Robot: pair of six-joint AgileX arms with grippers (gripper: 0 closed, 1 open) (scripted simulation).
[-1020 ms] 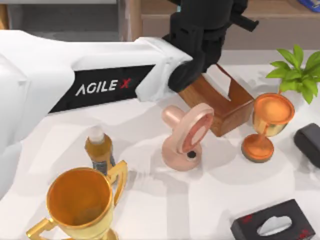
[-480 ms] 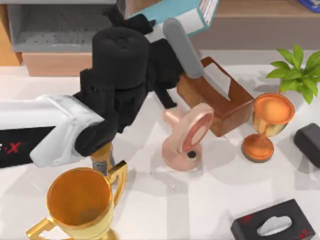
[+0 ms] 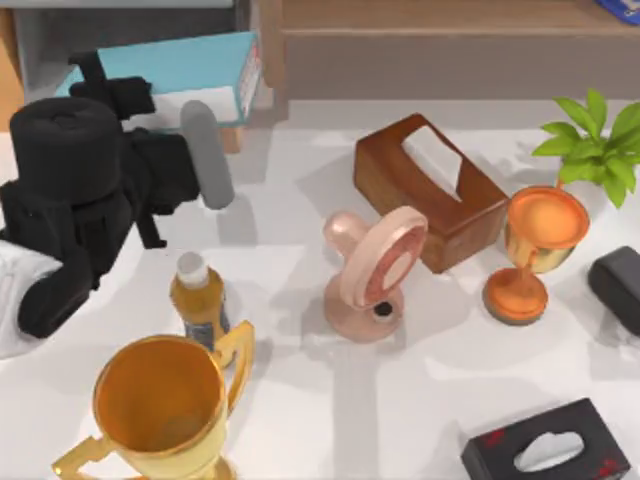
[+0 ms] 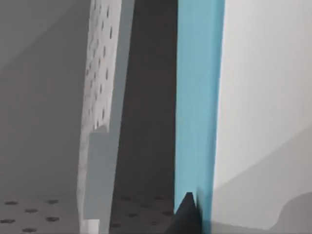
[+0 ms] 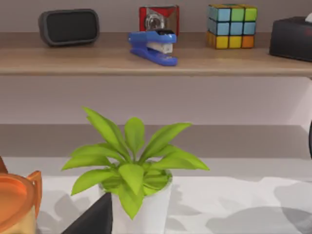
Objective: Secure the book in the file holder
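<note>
The light-blue book (image 3: 190, 62) sits tilted at the back left, its white page edge with reddish marks facing right. My left gripper (image 3: 150, 100) is shut on it, with one grey finger (image 3: 205, 155) along its near side. Behind the book is the grey file holder (image 3: 40, 40). In the left wrist view the book's blue cover (image 4: 197, 97) stands upright beside the holder's perforated grey wall (image 4: 100, 73), with a dark fingertip (image 4: 187, 217) against it. My right arm's wrist camera faces the plant (image 5: 131, 165) from the table's right side.
On the table stand a brown tissue box (image 3: 430, 190), a pink ring-shaped stand (image 3: 375, 270), an orange goblet (image 3: 535, 250), a plant (image 3: 595, 140), a small bottle (image 3: 200, 300), a gold trophy (image 3: 165, 400), a black tissue box (image 3: 550, 450) and a dark block (image 3: 615, 285). A wooden shelf (image 3: 450, 20) runs along the back.
My left arm has swung left with the book, from above the brown tissue box to the file holder at the back left. The other objects have not moved.
</note>
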